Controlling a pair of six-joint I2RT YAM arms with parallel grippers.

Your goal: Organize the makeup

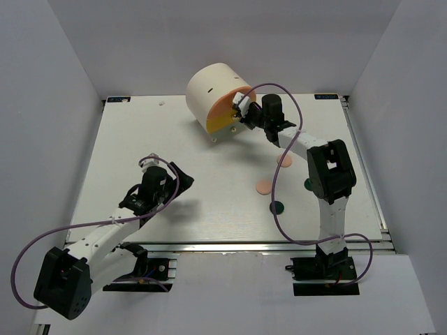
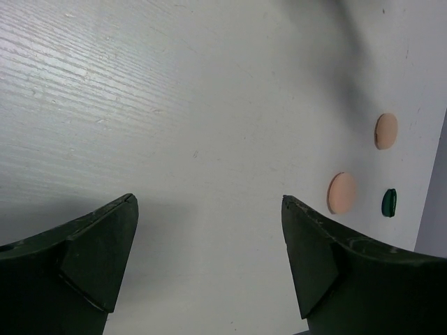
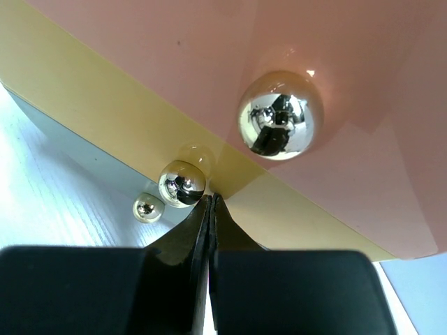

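The makeup in view is two peach-pink discs (image 1: pixel 262 187) (image 1: pixel 283 160) and two dark green discs (image 1: pixel 278 207) (image 1: pixel 307 183), lying flat on the table right of centre. The left wrist view shows both peach discs (image 2: pixel 342 192) (image 2: pixel 386 130) and one green disc (image 2: pixel 389 202). My left gripper (image 1: pixel 183 178) (image 2: pixel 207 199) is open and empty over bare table, well left of the discs. My right gripper (image 1: pixel 239 116) (image 3: pixel 211 197) is shut, its tips against the yellow drawer front (image 3: pixel 126 118), beside a gold knob (image 3: pixel 181 183). Palettes, pink pad and white cards are out of view.
The big cream cylinder (image 1: pixel 209 87) stands at the back centre, its orange-yellow drawer fronts (image 1: pixel 225 115) facing the right arm. A pink front (image 3: pixel 328 77) with a large shiny knob (image 3: pixel 281 115) fills the right wrist view. White walls enclose the table (image 1: pixel 140 146).
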